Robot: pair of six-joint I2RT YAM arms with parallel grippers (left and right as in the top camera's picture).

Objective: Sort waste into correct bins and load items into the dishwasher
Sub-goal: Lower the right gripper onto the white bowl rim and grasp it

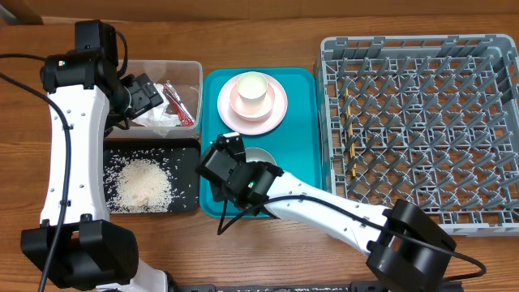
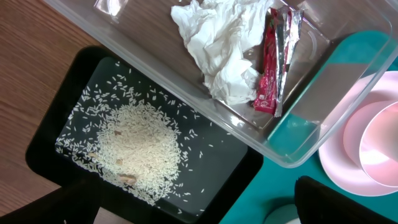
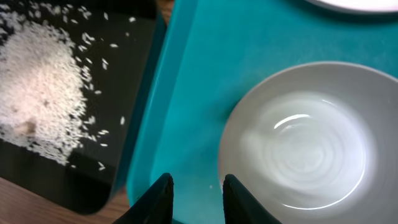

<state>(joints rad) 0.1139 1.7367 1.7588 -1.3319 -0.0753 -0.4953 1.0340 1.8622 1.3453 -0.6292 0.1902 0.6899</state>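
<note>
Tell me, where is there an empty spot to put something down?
The dish rack is mostly bare, right of the chopsticks. A strip of the teal tray shows between the black tray and grey bowl, though the right gripper hovers there. Crowded: the clear tub, rice, pink plate.

Robot lab bench: wooden table (image 1: 268, 32), cabled robot arms (image 1: 69, 154), dish rack (image 1: 422, 122)
</note>
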